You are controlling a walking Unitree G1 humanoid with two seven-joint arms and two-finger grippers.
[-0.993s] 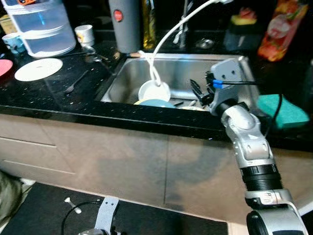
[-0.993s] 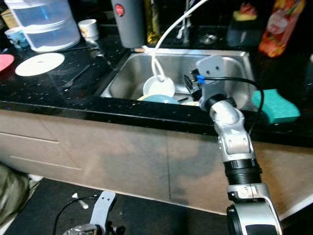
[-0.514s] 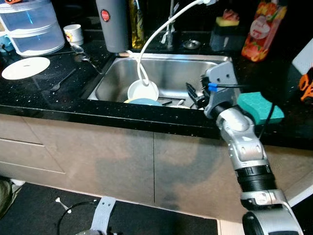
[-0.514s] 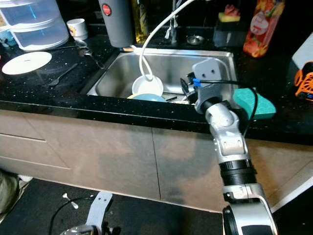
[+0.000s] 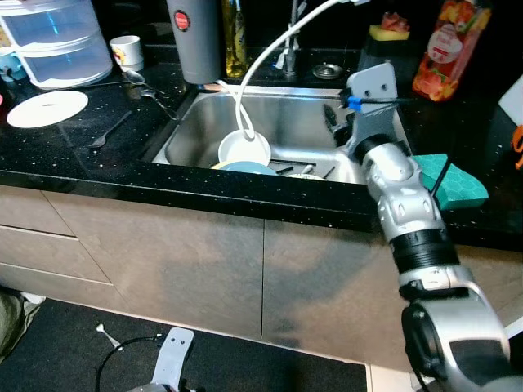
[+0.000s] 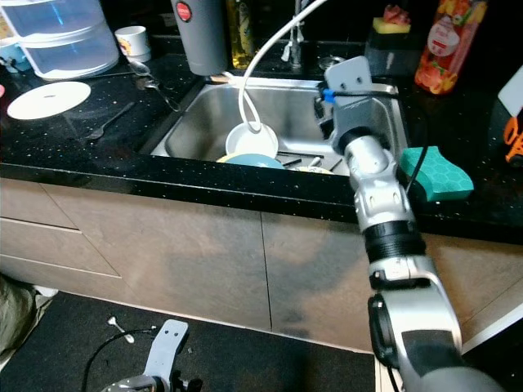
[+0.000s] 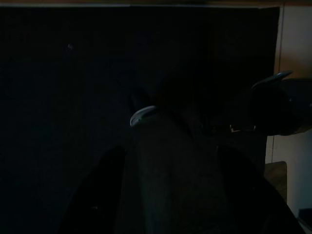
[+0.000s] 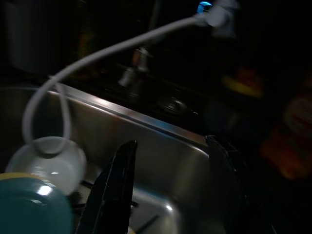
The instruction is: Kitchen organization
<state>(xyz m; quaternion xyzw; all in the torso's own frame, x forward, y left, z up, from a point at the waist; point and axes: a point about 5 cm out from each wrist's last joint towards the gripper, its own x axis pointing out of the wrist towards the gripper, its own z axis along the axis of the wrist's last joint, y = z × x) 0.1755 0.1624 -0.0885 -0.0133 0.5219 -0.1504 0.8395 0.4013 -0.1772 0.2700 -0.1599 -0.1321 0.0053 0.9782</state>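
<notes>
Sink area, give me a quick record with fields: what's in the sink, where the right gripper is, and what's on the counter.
sink: white bowl, teal plate, hose loop hanging in bowl
right gripper: open, above sink's right side, holding nothing
left counter: white plate, fork, clear container
right counter: teal sponge
left gripper: idle, low near the floor

We are facing a sink [image 5: 294,122] sunk in the counter [image 5: 98,163] — a bowl [image 5: 244,149] sitting inside it, a plate [image 5: 46,109] lying left, a sponge [image 5: 453,180] resting right.
</notes>
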